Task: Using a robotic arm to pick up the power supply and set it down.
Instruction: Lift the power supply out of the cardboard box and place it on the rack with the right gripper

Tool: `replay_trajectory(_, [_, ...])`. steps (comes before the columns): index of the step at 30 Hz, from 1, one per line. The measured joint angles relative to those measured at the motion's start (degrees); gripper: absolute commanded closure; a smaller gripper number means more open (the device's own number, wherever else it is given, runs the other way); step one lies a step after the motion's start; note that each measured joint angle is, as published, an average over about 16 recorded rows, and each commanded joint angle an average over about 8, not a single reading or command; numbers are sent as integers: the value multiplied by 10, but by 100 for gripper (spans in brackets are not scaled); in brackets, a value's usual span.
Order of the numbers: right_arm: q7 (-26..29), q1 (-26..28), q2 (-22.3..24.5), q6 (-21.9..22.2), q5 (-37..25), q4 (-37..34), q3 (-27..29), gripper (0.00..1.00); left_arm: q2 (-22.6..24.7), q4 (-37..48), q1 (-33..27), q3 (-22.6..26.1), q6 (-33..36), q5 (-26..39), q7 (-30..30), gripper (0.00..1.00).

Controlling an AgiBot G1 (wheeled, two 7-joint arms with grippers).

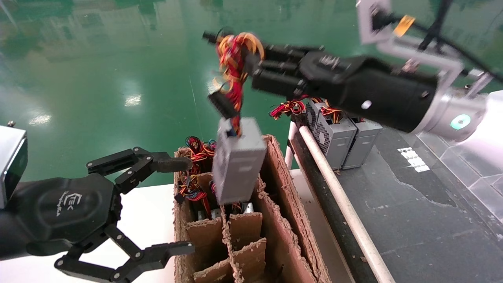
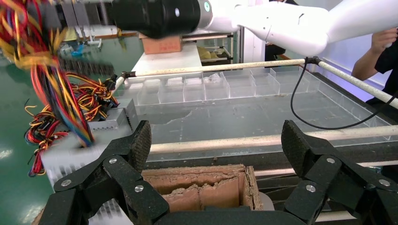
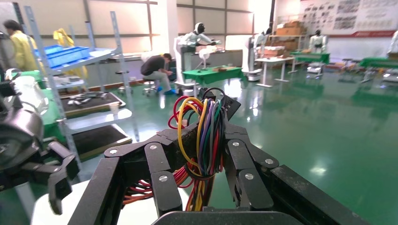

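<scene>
A grey power supply hangs by its bunch of red, yellow and orange wires above the back cells of a torn cardboard box. Its lower end hangs above the dividers. My right gripper, reaching in from the upper right, is shut on that wire bunch, which runs between its fingers. The box body itself is hidden in the right wrist view. My left gripper stands open beside the box at the lower left, its pads wide apart and holding nothing. The hanging supply shows blurred at the side of the left wrist view.
Three more power supplies with wire bunches stand on the dark conveyor surface right of the box, behind a white rail. More wired units sit in the box's back cells. A white table lies under the left gripper.
</scene>
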Motion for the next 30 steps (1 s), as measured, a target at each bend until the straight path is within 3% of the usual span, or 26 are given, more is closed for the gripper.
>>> replay_trajectory(12, [0,7,83,-14,9,-19,29,100,0,0,0,0,0,0,0,0])
replay_trajectory(30, [-16,-82,219,-3,26,-4,76,100,0,0,0,0,0,0,0,0])
